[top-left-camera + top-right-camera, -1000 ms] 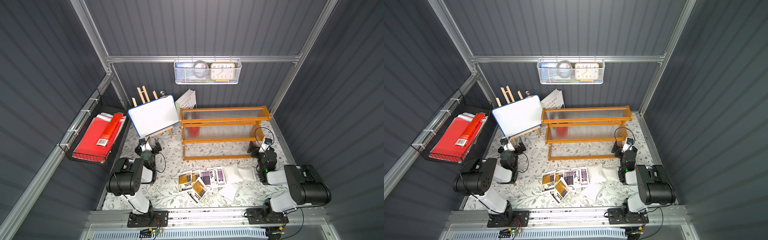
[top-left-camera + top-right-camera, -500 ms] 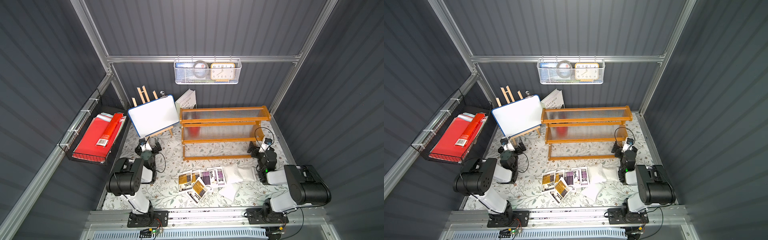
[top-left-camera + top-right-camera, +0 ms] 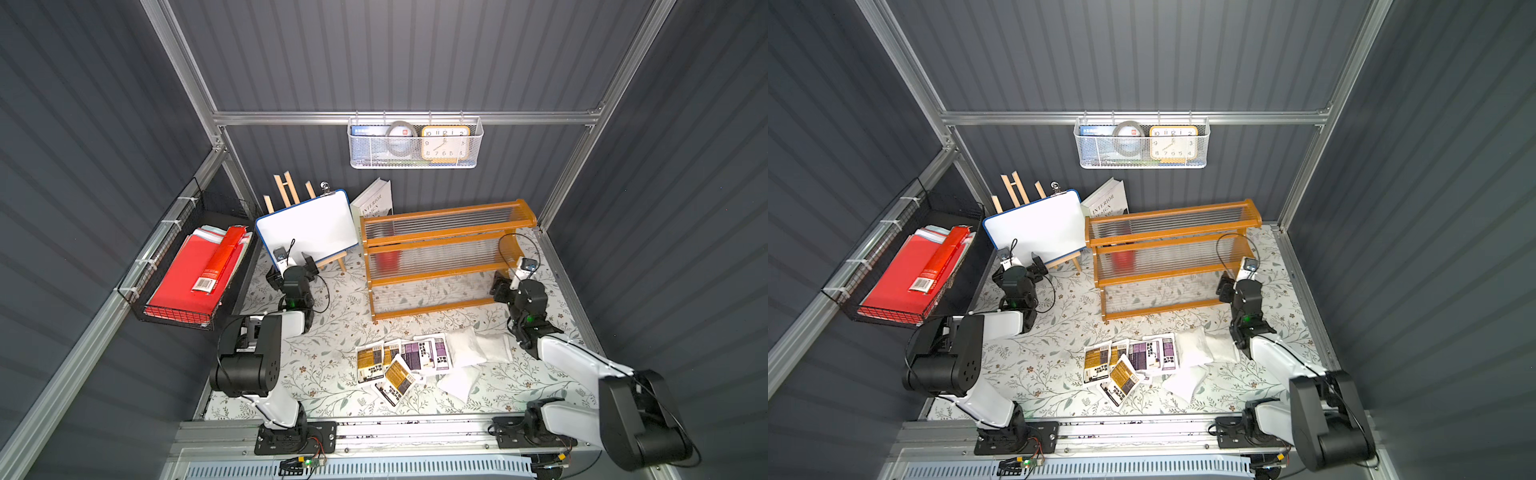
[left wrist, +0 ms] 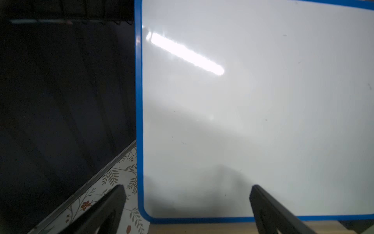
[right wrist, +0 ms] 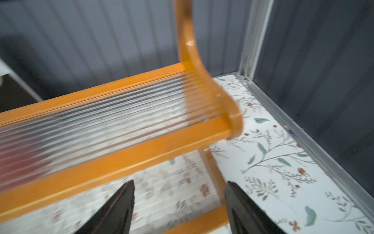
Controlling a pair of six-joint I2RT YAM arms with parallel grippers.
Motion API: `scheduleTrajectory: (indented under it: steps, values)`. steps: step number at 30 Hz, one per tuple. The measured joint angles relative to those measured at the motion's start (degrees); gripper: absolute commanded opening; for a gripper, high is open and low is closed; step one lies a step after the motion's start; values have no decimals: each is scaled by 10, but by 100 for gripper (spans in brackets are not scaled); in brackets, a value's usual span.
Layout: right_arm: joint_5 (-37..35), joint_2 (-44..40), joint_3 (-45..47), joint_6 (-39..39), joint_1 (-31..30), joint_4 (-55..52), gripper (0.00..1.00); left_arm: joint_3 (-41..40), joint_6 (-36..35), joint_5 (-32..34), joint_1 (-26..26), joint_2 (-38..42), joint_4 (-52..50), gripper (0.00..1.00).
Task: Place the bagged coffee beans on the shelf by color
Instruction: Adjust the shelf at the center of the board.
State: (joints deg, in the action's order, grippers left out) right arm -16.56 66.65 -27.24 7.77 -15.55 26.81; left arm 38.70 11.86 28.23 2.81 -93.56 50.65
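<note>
The bagged coffee beans lie nearest me, in a loose overlapping heap on the worktop in front of the shelf, closer to my right arm than my left. None is on a tier yet, so I judge the sorting not begun. Some show orange-brown or purple labels, which lets me sort them at a glance. Several lie white back up, and I cannot tell their color without turning them. Farther out, my right fingers stand apart with nothing between them, hovering by the right end of the shelf, well clear of the heap. My left fingers are spread wide and empty too, facing the whiteboard. Both arms sit folded at the sides, I think to leave the middle free. Beyond them the shelf's three ribbed tiers step up toward the back wall, which would suit one color per tier.
</note>
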Motion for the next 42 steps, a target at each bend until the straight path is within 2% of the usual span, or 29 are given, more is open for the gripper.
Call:
scheduleTrajectory:
  steps: [3, 9, 16, 21, 24, 27, 30, 36, 42]
  values:
    - [-21, -62, -3, 43, -55, -97, 73, -15, 29, 21, 16, 30, -45, 99]
    - [-26, -141, 10, 159, -72, -232, 71, -34, 69, 51, 55, 71, -121, 100]
    - [13, -98, -31, 246, -127, -319, 74, -44, 103, 9, 115, 153, -213, 99]
    - [28, -78, -75, 283, -153, -334, 74, -82, 141, -45, 197, 252, -271, 99]
    - [42, -63, -92, 296, -158, -338, 74, -96, 166, -67, 249, 270, -297, 99]
    - [59, -45, -102, 304, -160, -341, 73, -98, 189, -85, 289, 246, -308, 99]
    - [77, -30, -110, 308, -161, -342, 73, -98, 209, -100, 307, 194, -303, 99]
    - [91, -24, -113, 313, -165, -341, 73, -98, 242, -123, 309, 72, -237, 100]
    - [93, -35, -113, 316, -169, -347, 72, -94, 245, -126, 309, 12, -193, 99]
